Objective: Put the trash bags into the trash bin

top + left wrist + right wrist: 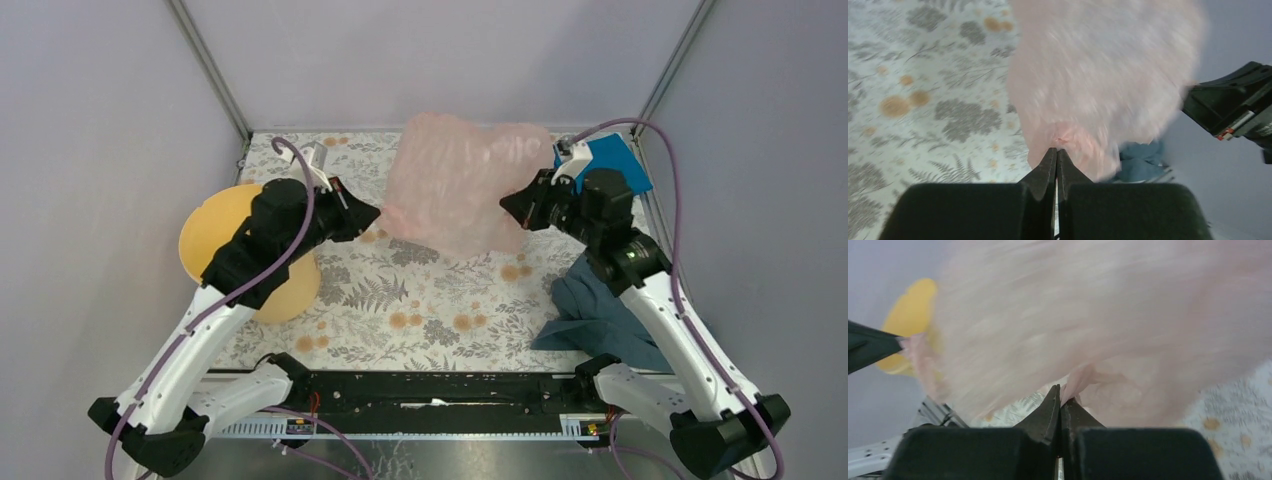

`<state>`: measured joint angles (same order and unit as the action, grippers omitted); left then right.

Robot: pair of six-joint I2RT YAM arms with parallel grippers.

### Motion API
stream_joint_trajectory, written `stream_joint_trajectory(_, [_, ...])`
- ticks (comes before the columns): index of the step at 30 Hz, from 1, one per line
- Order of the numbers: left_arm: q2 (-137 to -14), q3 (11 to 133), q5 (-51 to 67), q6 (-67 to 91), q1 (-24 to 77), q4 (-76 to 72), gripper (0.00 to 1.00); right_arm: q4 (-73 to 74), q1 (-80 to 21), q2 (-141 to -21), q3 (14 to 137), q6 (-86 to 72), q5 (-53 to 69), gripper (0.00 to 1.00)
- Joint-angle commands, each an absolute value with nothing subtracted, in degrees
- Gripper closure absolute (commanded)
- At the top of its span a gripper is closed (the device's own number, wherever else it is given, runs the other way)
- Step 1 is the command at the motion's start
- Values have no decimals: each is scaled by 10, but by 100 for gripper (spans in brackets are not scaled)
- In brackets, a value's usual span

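Note:
A pale-pink translucent trash bag (455, 185) hangs spread in the air over the back middle of the table, stretched between both arms. My left gripper (372, 217) is shut on the bag's left edge (1063, 140). My right gripper (508, 208) is shut on its right edge (1083, 382). The bag is blurred in both wrist views. The yellow-orange trash bin (225, 245) stands at the left, partly under my left arm, and its rim (910, 315) shows past the bag in the right wrist view.
A stiff bright blue thing shows at the back right corner. A grey-blue cloth (600, 310) lies crumpled at the front right under my right arm and shows again (1140, 160) in the left wrist view. The floral tablecloth (420, 300) covers the table.

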<state>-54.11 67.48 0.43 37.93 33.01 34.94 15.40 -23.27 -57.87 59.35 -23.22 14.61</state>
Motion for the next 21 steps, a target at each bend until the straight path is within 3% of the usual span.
stream_joint_trajectory(1, [-517,711,73,396,335,327,100,134,-233,-531,639,-241,209,100])
stream_joint_trajectory(7, [-515,762,74,386,335,345,100,153,-234,-514,663,-244,240,100])
stream_joint_trajectory(13, [-565,782,149,430,347,251,100,38,-252,-569,663,-344,313,100])
stream_joint_trajectory(21, [-663,873,36,426,466,240,100,-41,-346,-635,681,-359,295,91])
